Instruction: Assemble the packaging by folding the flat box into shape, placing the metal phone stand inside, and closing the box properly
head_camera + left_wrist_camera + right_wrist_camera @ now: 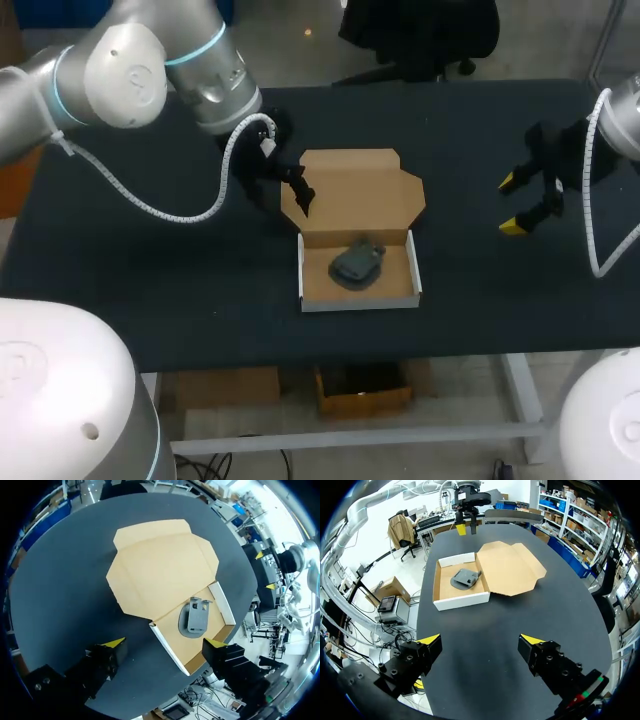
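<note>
Left pincer is spread wide and gripping nothing, sitting over the left edge of the brown cardboard box with white outer walls, right about where the tray meets the flap. From its wrist view, the tray's corner sits between the two yellow tips. It's not actually touching the card. The box is folded into a tray in the middle of the black worktop, with its lid lying open and flat behind it. The grey metal phone stand lies inside the tray. Right pincer is also apart and empty, well off to the box's right.
</note>
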Available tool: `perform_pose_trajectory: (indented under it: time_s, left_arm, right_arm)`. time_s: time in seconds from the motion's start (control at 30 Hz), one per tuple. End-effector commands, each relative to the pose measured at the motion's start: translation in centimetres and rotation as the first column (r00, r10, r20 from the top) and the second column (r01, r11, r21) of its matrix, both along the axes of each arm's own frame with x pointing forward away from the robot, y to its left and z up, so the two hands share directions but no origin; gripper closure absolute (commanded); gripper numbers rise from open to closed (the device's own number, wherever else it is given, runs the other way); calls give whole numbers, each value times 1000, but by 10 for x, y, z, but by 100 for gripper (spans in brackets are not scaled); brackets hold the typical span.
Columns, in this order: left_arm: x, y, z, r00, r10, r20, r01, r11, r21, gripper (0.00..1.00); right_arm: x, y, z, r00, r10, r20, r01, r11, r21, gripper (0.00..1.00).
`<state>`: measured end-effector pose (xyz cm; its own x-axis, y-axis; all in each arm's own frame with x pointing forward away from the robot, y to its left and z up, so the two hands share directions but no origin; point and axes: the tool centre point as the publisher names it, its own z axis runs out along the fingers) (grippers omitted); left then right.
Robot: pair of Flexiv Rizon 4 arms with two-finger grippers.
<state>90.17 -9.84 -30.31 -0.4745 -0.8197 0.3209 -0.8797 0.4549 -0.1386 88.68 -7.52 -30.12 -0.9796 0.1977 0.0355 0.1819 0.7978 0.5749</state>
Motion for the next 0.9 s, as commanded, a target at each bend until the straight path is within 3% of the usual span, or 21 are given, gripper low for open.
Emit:
perform_pose_trajectory:
  time_s: [0.03, 0.4, 0.9]
  left_arm:
    - [8, 7, -4, 1000, 21, -3, -21, 1000, -2, 0]
    - [39, 30, -18, 1000, 21, 2, -21, 996, -91, 0]
    - [66, 29, -31, 999, 20, -29, -27, 965, -260, 0]
  right_arm:
    - [-1, -1, 0, 1000, 1, 1, -1, 1000, 3, 0]
    - [-1, -1, 0, 1000, 1, 1, -1, 1000, 3, 0]
    - [3, 2, 3, 1000, 16, 2, -16, 1000, -5, 0]
